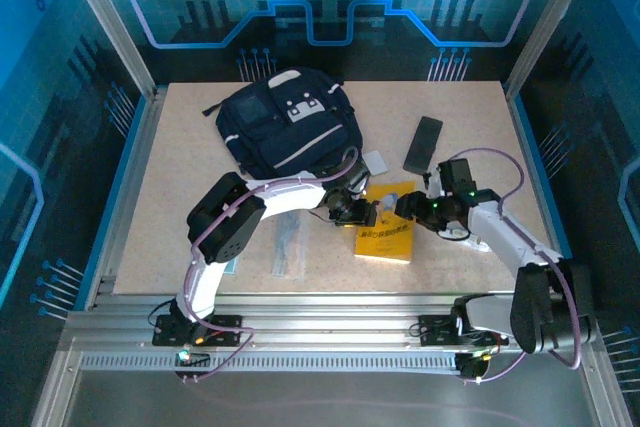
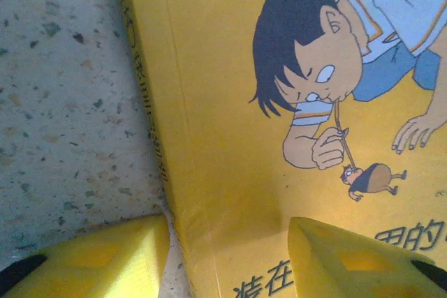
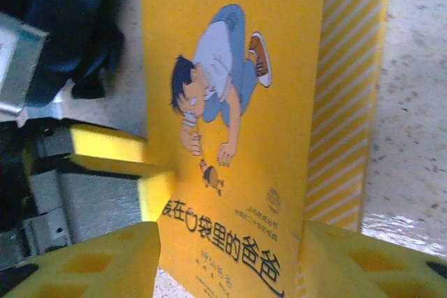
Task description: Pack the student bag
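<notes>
- The student bag (image 1: 290, 127) is seen lying at the back of the worktop (image 1: 200, 197), far from the near edge.
- A yellow book (image 1: 385, 232) is laid flat in front of the bag and is not packed yet.
- The left gripper (image 2: 227, 227) is set over the book's spine edge. Its jaws are about half open, one side down by the worktop and the other above the cover. Nothing looks pinched.
- The right gripper (image 3: 230, 232) is set at another edge of the book. Its jaws are about half open too, and no squeeze is seen.
- The book could be pushed along the worktop and not picked up, because it lies so flat (something has to get under it).
- The two grippers are very near each other, so they could be bumped together over the one book.
- If only the cover is caught, the book could flop open and be dropped.
- It cannot be told if the bag's mouth is open. If it is shut, the book cannot be slid in, and the soft bag could be shoved away.
- What is inside the bag cannot be seen. A black flat thing (image 1: 422, 144) and a small pale card (image 1: 375, 160) are lying out on the worktop near it.
</notes>
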